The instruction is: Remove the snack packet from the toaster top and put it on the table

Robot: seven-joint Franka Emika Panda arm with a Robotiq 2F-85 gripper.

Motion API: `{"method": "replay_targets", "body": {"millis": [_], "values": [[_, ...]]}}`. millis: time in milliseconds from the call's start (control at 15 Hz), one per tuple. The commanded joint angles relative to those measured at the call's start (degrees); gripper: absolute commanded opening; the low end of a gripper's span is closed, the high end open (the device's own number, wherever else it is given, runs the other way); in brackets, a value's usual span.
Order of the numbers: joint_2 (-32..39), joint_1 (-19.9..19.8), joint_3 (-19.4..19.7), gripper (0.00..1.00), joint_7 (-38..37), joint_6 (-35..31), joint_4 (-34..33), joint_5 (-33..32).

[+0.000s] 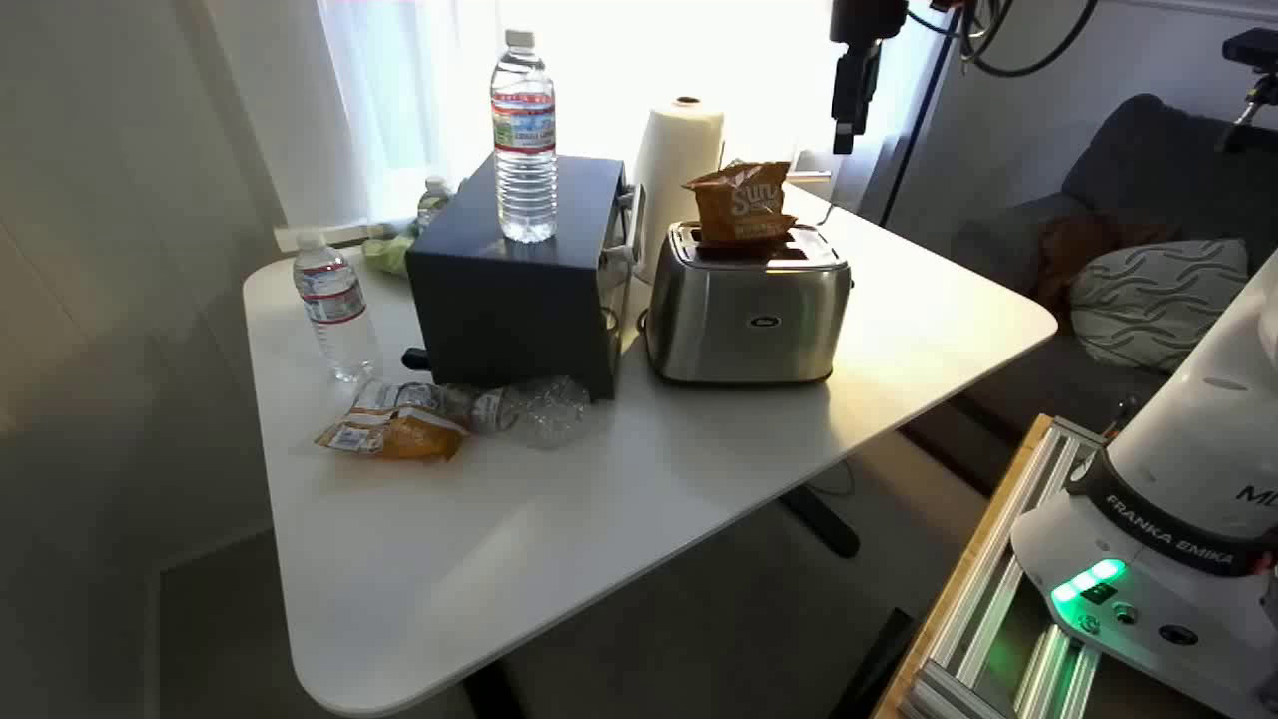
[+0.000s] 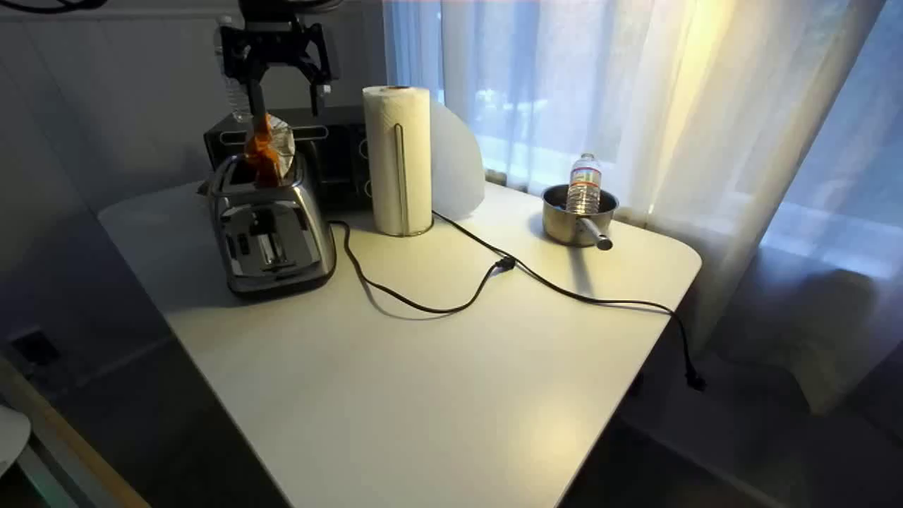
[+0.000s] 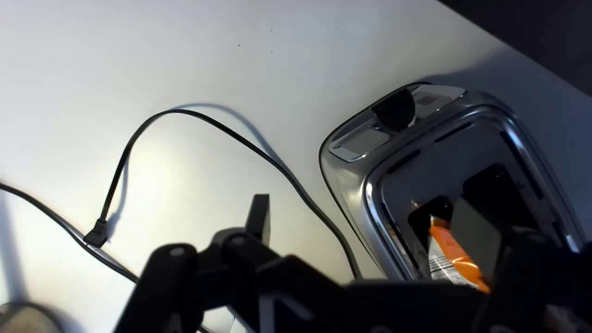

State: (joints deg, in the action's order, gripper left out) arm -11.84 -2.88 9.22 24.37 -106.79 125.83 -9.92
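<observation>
One desk (image 2: 458, 388) bears one toaster (image 1: 744, 340), one black box (image 1: 509, 315), one paper-towel roll (image 2: 386, 169) and one pot (image 2: 559, 226). A snack packet (image 1: 741, 205) on the toaster and a second packet (image 1: 399, 429) at near left in an exterior view make two. Clear upright bottles (image 1: 524, 150) number at least three, black cords (image 3: 178, 111) two, and there is one claw (image 2: 287, 113).

Curtain (image 1: 639, 50) behind gripper (image 1: 846, 138) blown out in an exterior view; floor (image 1: 689, 619) far below it murky; wrist view: glare patch on table (image 3: 185, 162) beside gripper; cord (image 3: 221, 126) there throws a shadow; gripper near-black, one finger (image 3: 476, 231) blurry
</observation>
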Motion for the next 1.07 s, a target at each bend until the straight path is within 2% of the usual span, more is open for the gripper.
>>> {"method": "replay_targets", "body": {"millis": [0, 267, 1000], "values": [[0.0, -0.6, -0.5, 1.00, 0.1, 0.1, -0.1, 0.1], [0.1, -0.6, -0.5, 1.00, 0.1, 0.1, -0.1, 0.1], [-4.6, 5.0, -2.3, 1.00, 21.9, -1.2, 4.5, 8.4]]}}
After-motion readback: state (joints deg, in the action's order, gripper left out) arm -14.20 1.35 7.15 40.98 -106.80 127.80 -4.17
